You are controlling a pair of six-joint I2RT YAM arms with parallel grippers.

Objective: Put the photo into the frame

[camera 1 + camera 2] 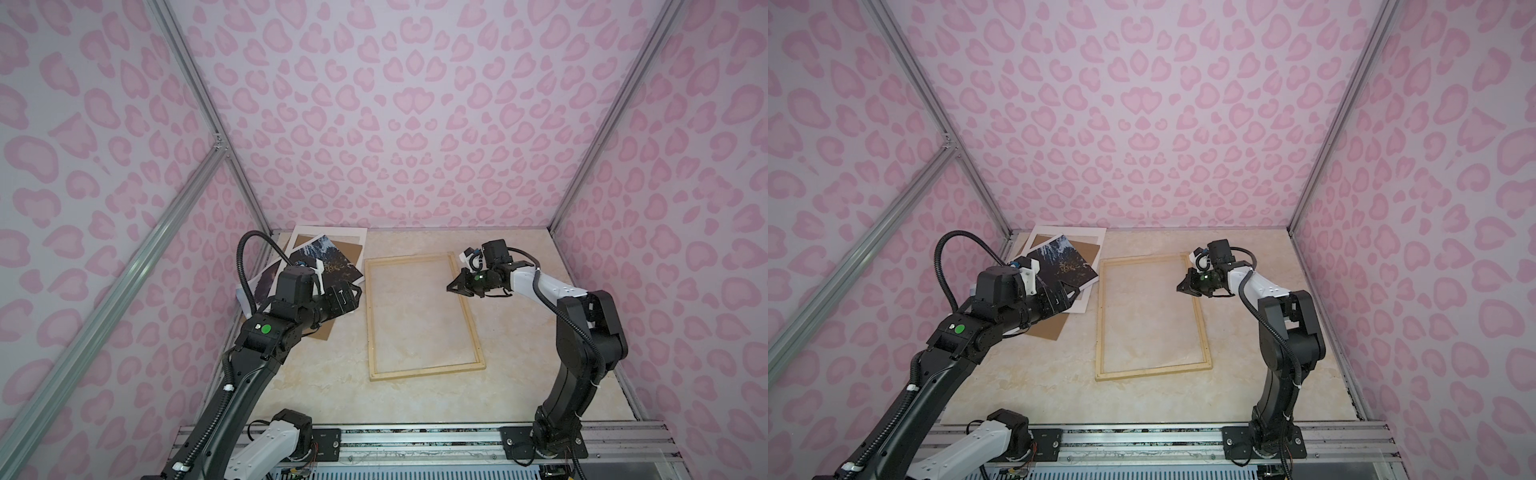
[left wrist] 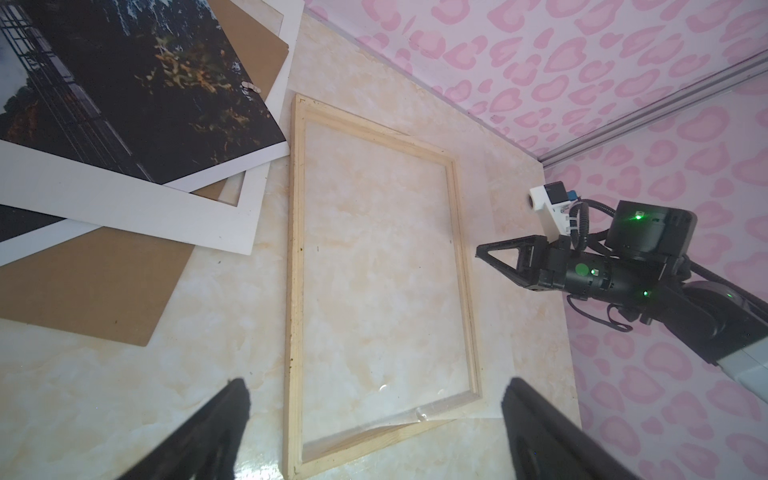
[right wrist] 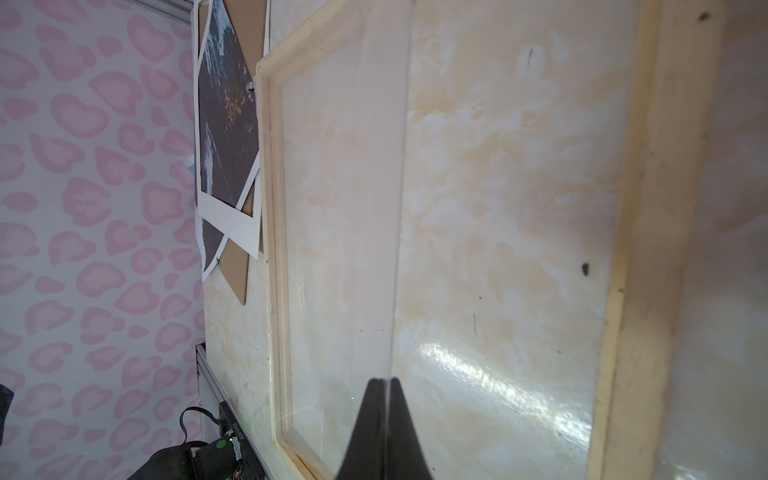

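In both top views the frame (image 1: 428, 370) lies flat in the middle; the photo (image 1: 332, 257) sits left of it on a white mat (image 1: 299, 232) and brown board (image 1: 320, 332). There's the left gripper (image 1: 357, 293) over that pile's edge, spread wide, holding nothing. Left wrist: the frame's end shows between its fingers (image 2: 224, 419). Right wrist: the right gripper (image 3: 384, 380) is pinched tight on the clear pane (image 3: 498, 208), right at its edge.

photo (image 1: 336, 262) partly behind left arm (image 1: 257, 332), backing board (image 1: 353, 248) mostly covered
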